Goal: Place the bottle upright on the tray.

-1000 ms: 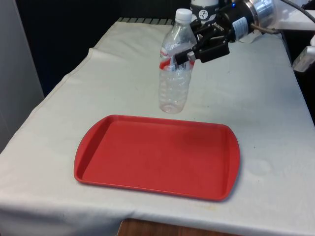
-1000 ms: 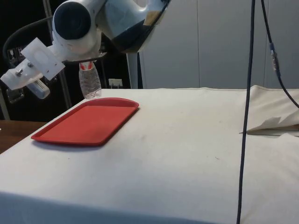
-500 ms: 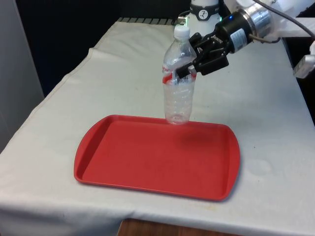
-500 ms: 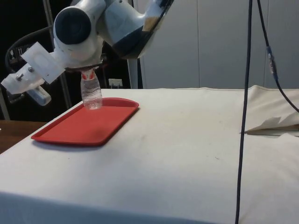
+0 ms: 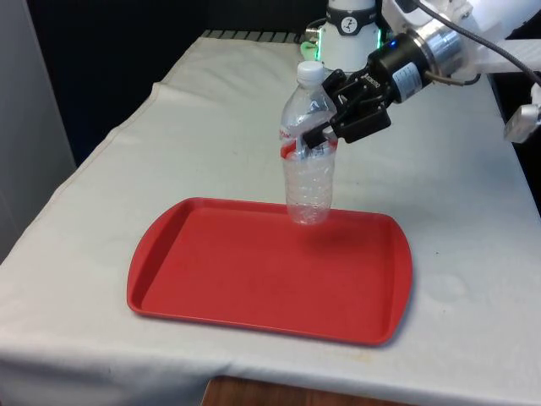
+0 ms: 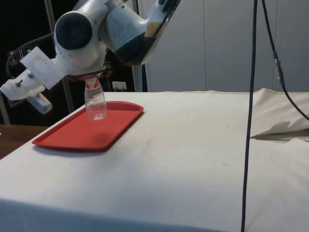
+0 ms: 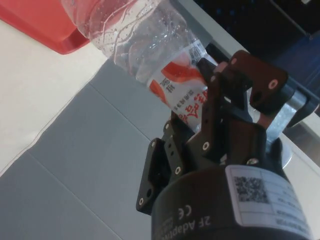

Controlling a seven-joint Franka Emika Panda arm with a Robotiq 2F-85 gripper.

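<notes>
A clear plastic bottle with a white cap and a red label hangs nearly upright, its base over the far edge of the red tray. My black gripper is shut on the bottle at the label, reaching in from the front view's right. From the side, the bottle stands over the tray, and I cannot tell whether its base touches. In the wrist view the fingers clamp the labelled part of the bottle, with a corner of the tray beyond it.
White cloth covers the table around the tray, with open room on the front view's right. A black cable hangs down in the side view, and the cloth is rumpled at the side view's right.
The gripper has carried the bottle towards the tray and lower: a second ago it hung behind the tray's far edge, and now its base is over the tray's far rim.
</notes>
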